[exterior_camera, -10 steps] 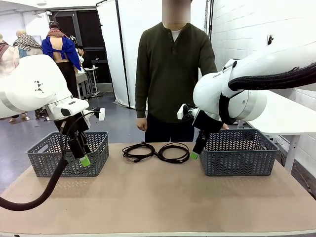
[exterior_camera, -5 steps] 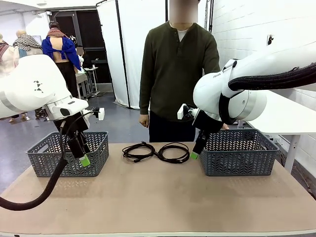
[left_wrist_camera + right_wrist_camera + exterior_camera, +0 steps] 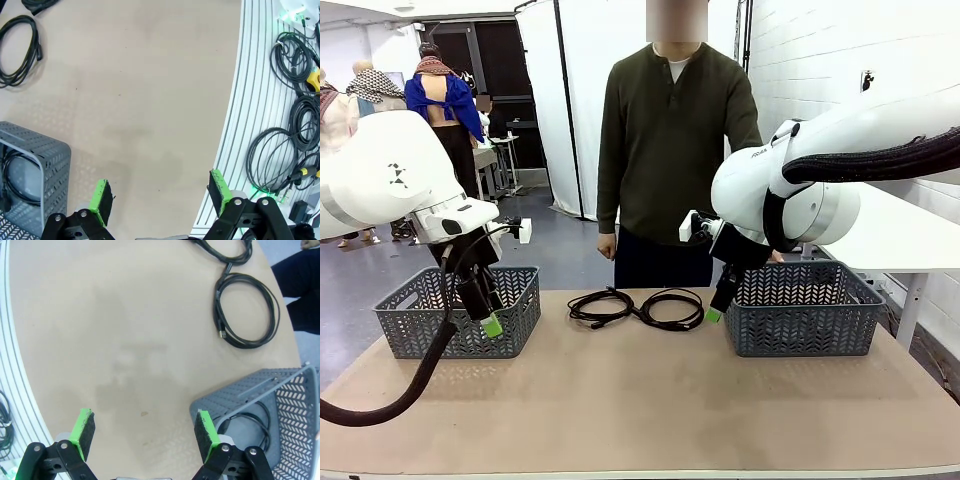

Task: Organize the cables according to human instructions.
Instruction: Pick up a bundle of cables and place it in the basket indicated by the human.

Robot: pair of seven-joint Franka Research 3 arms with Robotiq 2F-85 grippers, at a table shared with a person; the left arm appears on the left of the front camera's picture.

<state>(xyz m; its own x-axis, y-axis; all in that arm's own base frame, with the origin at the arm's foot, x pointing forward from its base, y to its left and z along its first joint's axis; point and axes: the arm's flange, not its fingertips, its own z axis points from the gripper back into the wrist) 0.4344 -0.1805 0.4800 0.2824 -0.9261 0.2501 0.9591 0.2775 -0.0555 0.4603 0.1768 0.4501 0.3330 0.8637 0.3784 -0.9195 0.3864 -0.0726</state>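
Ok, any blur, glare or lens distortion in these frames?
Front view: even light, cables sharp, no glare. Left wrist view: wide lens bows the table edge. Right wrist view: same bowing, faint blotchy shadows on the table.

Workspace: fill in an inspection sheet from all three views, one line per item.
surface: tan table, faintly stained.
job's things: left loop and right loop side by side at the far middle; third cable inside the left basket; fourth cable inside the right basket.
clutter: nothing seen.
grippers: left gripper open, empty, above the table near the left basket; right gripper open, empty, near the right basket.
cables: black corrugated hose hanging from the left arm; loose cords on ribbed white flooring past the table edge.
surroundings: person standing at the far side, one arm down, other hand on the right basket's rim.
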